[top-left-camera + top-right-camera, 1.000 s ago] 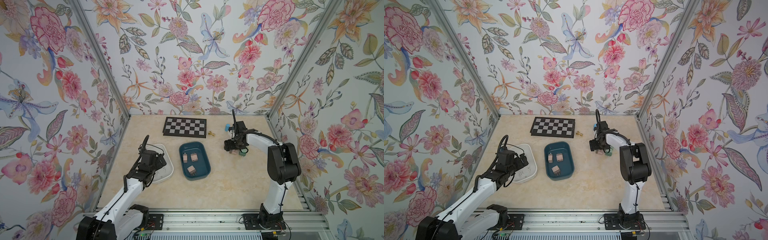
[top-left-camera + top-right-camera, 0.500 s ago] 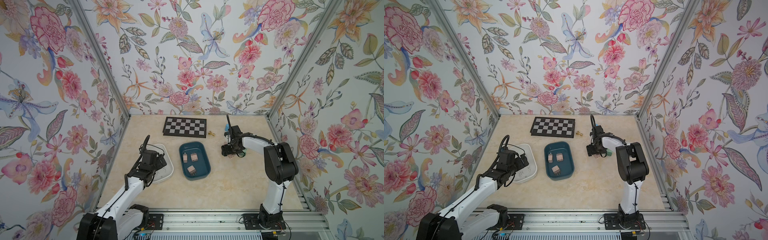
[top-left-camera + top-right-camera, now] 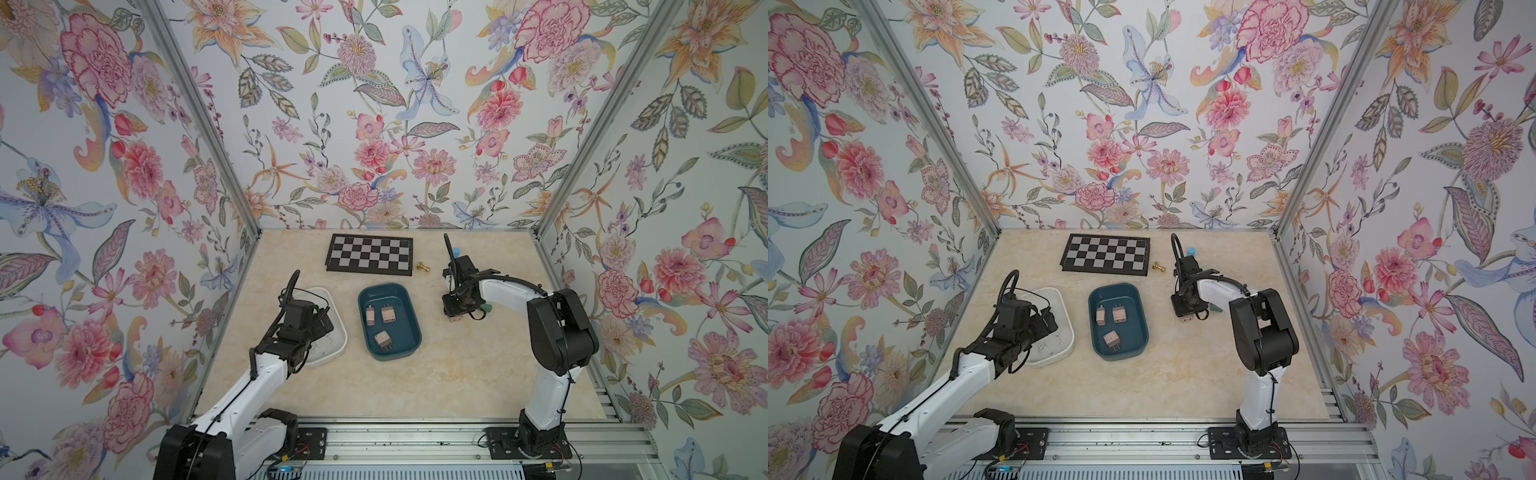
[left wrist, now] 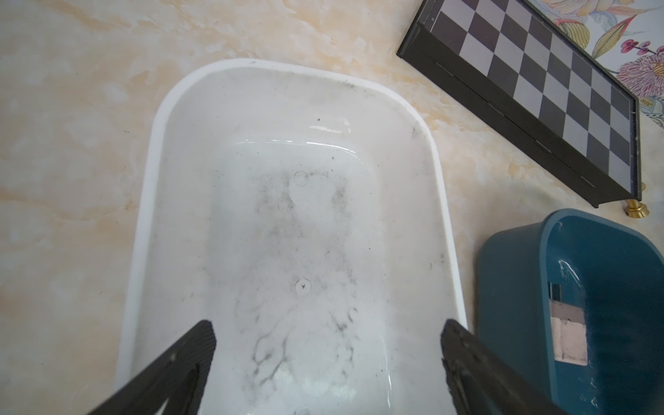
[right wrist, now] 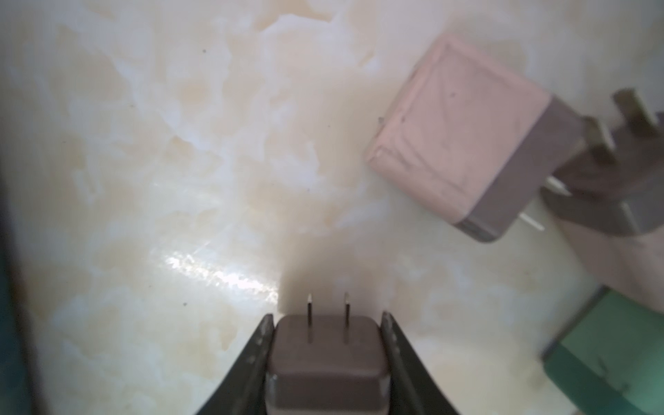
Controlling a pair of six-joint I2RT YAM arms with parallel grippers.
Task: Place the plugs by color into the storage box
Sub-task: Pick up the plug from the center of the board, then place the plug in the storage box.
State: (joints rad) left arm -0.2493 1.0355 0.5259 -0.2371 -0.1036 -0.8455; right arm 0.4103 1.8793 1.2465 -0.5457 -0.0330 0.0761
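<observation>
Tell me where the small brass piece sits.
In both top views the brass piece lies just off the chessboard's near right corner, beyond the teal tub.

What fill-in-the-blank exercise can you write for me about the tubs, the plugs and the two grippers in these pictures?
1. The blue tub holds ___ pink plugs.
2. The left gripper hangs open over the other tub, whose colour is ___.
3. The plug shut in the right gripper shows ___ metal prongs.
Missing words: three; white; two.
</observation>
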